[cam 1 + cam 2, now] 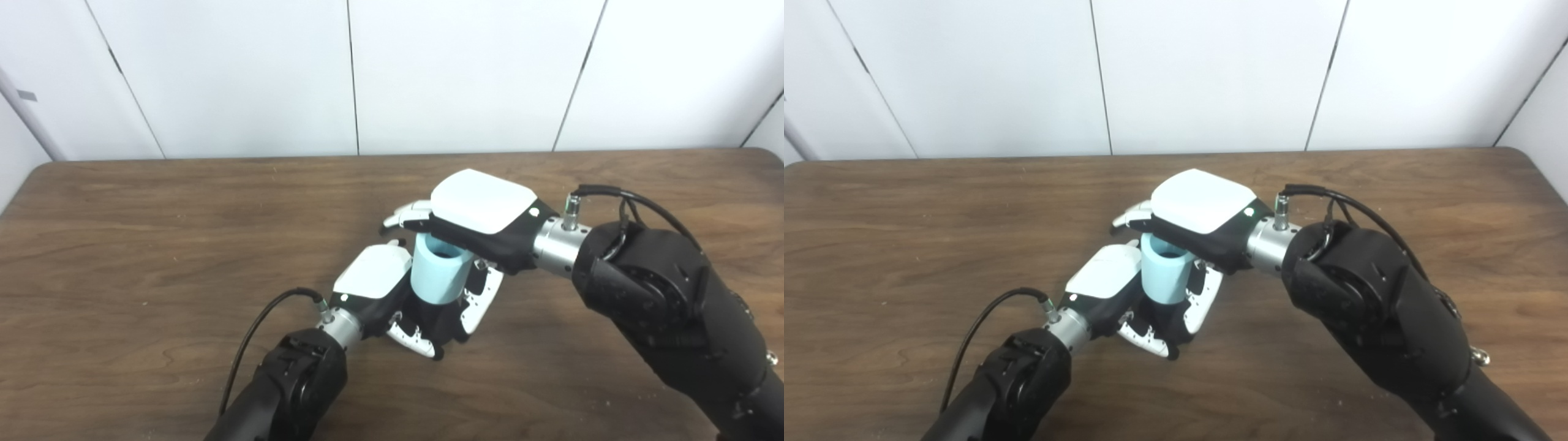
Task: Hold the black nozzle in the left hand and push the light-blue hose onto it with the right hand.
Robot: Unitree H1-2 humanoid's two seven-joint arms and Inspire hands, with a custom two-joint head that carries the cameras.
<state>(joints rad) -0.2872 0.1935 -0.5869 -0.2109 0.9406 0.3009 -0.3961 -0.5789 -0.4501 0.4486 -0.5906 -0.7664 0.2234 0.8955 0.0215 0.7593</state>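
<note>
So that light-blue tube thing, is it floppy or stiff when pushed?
Probably fairly stiff: the light-blue hose stands upright as a short, thick-walled cylinder with its round mouth undeformed. Being round, it would likely roll if laid down. It looks light, though that is a guess.

nozzle (436, 318): mostly hidden by left hand (392, 288) | hose (436, 275) top: under right hand (478, 214)

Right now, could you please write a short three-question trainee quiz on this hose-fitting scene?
1. True or false: the light-blue hose piece stands upright, open end up.
2. Which hand's fingers wrap the black nozzle beneath it: A left hand, B right hand?
3. Fill in: the right hand sits ___ the hose's top.

Key: 1 true; 2 A; 3 above, palm down; whether it touches is unclear.
</note>
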